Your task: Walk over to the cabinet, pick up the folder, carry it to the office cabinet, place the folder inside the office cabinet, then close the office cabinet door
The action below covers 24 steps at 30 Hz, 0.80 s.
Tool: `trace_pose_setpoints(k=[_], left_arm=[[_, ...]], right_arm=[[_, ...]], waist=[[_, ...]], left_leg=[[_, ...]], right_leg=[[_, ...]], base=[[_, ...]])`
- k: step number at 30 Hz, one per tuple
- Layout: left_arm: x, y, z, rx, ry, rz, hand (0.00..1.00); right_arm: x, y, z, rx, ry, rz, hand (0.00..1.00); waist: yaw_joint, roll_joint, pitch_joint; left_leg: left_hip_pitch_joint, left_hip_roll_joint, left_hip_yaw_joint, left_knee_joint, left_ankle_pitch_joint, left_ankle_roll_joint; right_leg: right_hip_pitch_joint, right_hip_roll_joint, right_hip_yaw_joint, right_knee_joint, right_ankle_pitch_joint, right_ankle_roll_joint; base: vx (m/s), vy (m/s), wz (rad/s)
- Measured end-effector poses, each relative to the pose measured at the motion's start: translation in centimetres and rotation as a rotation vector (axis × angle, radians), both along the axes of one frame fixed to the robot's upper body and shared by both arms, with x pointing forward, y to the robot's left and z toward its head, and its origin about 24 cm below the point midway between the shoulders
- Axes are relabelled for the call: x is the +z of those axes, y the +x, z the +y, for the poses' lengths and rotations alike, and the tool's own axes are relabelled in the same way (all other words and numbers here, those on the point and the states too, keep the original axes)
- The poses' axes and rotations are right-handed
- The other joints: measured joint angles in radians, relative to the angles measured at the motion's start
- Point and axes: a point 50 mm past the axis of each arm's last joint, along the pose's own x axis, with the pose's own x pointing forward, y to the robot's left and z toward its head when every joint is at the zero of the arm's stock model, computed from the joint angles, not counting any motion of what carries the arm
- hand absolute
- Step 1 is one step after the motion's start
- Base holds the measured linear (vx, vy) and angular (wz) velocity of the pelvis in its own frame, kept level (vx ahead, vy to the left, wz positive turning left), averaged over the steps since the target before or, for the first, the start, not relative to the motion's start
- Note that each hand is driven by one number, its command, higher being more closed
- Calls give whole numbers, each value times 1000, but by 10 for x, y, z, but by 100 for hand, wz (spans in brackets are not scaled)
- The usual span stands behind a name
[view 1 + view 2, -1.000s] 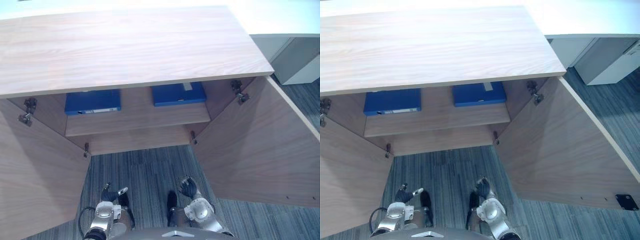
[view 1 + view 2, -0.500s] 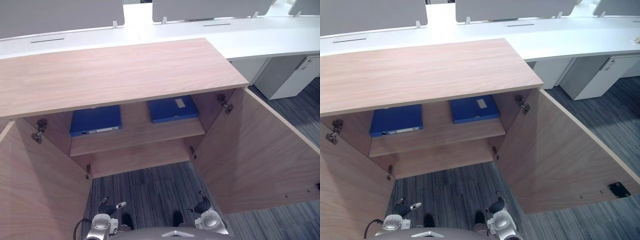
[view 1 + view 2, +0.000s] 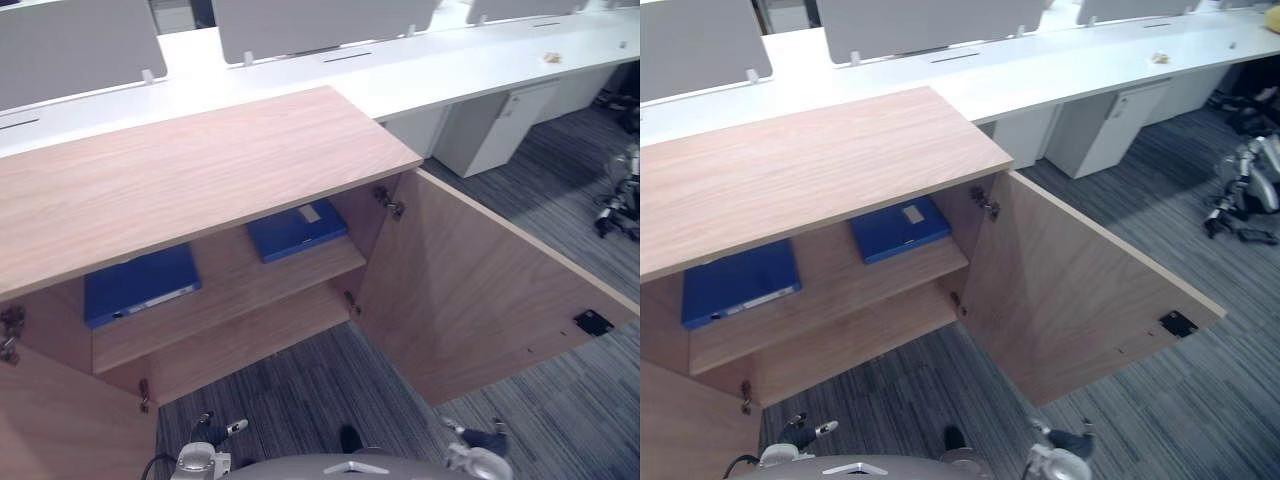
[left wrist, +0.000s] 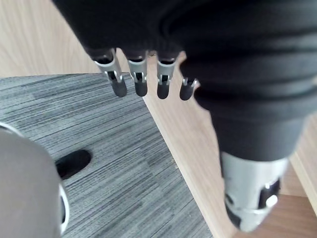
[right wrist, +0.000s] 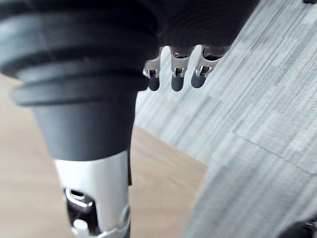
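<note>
Two blue folders lie flat on the shelf inside the open wooden cabinet (image 3: 200, 170): one on the left (image 3: 140, 285) and one on the right (image 3: 297, 228) with a white label. Both cabinet doors stand swung out, the right door (image 3: 480, 290) wide open and the left door (image 3: 60, 430) at the view's edge. My left hand (image 3: 205, 450) hangs low over the carpet in front of the cabinet, its fingers (image 4: 140, 82) straight and empty. Lower right, my right hand (image 3: 480, 445) also hangs, and its fingers (image 5: 177, 74) are straight and hold nothing.
Long white desks with grey partitions (image 3: 290, 25) run behind the cabinet. A white drawer unit (image 3: 490, 130) stands under the desk to the right. Some grey equipment (image 3: 620, 190) sits on the striped carpet at the far right.
The camera has lifted and swung right, so the cabinet sits further left and more desks show. My right hand has dropped out to the lower right, away from the cabinet opening.
</note>
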Motion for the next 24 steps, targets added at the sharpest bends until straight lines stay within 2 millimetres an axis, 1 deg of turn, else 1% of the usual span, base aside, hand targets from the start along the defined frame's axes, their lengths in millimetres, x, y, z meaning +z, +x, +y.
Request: trace_pose_setpoints(k=[2, 3, 5, 8, 9, 10, 11, 13, 14, 16, 18, 19, 20, 21, 23, 24], left_arm=[[1, -6, 5, 100, -3, -15, 0], [2, -6, 6, 111, -4, -18, 0], [3, -3, 4, 170, -17, -47, 0], [4, -1, 2, 182, -30, -59, 0], [4, 0, 0, 179, -36, -66, 0], [4, 2, -2, 169, -48, -70, 0], [5, 4, -3, 157, -52, -75, 0], [5, 6, -7, 110, -61, -76, 0], [5, 6, -9, 101, -65, -75, 0], [3, 1, -13, 61, -72, -58, 0], [3, 0, -12, 34, -65, -54, 0], [3, -4, -9, 16, -56, -45, 0], [2, -9, -8, -5, -56, -33, 0], [1, -11, -8, -18, -56, -25, 0], [0, -15, -10, -57, -60, -10, 0], [0, -15, -10, -62, -60, -12, 0]], right_arm=[[28, 1, -24, -133, -92, -140, 0], [31, 2, -26, -145, -101, -156, 0], [56, 1, -45, -258, -187, -271, 0], [73, 9, -56, -285, -229, -345, 0], [81, 16, -62, -281, -250, -380, 0], [91, 22, -70, -269, -278, -406, 0], [96, 25, -73, -258, -293, -419, 0], [121, 44, -87, -196, -358, -489, 0], [128, 49, -89, -173, -375, -509, 0], [150, 64, -99, -79, -436, -549, 0], [160, 75, -99, -21, -455, -567, 0], [165, 86, -97, 38, -455, -574, 0], [167, 98, -95, 95, -449, -570, 0], [168, 103, -93, 123, -445, -571, 0], [169, 119, -88, 235, -441, -539, 0], [169, 123, -86, 265, -440, -530, 0]], waist=[[-11, 8, -5], [-11, 9, -6], [-16, 16, -11], [-24, 20, -11], [-34, 22, -13], [-39, 25, -12], [-39, 27, -12], [-39, 39, -4], [-41, 40, -3], [-47, 65, -2], [-55, 75, 0], [-58, 77, 2], [-56, 79, 3], [-57, 80, 3], [-61, 82, 5], [-61, 84, 6]], left_leg=[[26, 10, 51, 0, -17, -9], [27, 11, 56, 0, -19, -10], [28, 19, 88, 0, -21, -12], [40, 25, 114, 0, -23, -15], [44, 28, 119, 0, -25, -18], [44, 29, 121, 0, -26, -19], [44, 30, 123, 0, -27, -19], [57, 31, 146, 0, -33, -25], [57, 32, 149, 0, -36, -26], [58, 31, 152, 1, -42, -32], [54, 33, 155, 15, -48, -33], [48, 41, 160, 36, -59, -35], [47, 47, 174, 49, -68, -39], [44, 51, 177, 57, -73, -39], [36, 55, 184, 67, -79, -39], [35, 56, 187, 68, -80, -40]], right_leg=[[-3, 15, 43, 5, -5, -4], [-5, 17, 46, 6, -5, -4], [-30, 29, 65, 27, -11, -6], [-32, 38, 82, 29, -11, -6], [-31, 40, 85, 29, -12, -7], [-33, 43, 86, 29, -13, -8], [-34, 45, 88, 29, -13, -8], [-35, 55, 110, 32, -16, -6], [-37, 56, 113, 32, -18, -6], [-39, 58, 114, 36, -26, -9], [-41, 60, 116, 37, -27, -8], [-43, 64, 122, 39, -28, -9], [-48, 71, 135, 42, -28, -9], [-50, 73, 139, 42, -28, -9], [-60, 77, 146, 43, -27, -9], [-63, 79, 151, 43, -27, -9]], base=[[49, -34, -58], [34, -43, -47], [31, -60, -37], [21, -43, -27], [12, -62, -20], [5, -66, -11], [-5, -65, -11], [-16, -54, -26], [-13, -62, -22], [-2, -58, -5], [6, -52, -5], [15, -80, -22], [15, -83, -26], [9, -76, -24], [7, -71, -13], [3, -60, -23]])
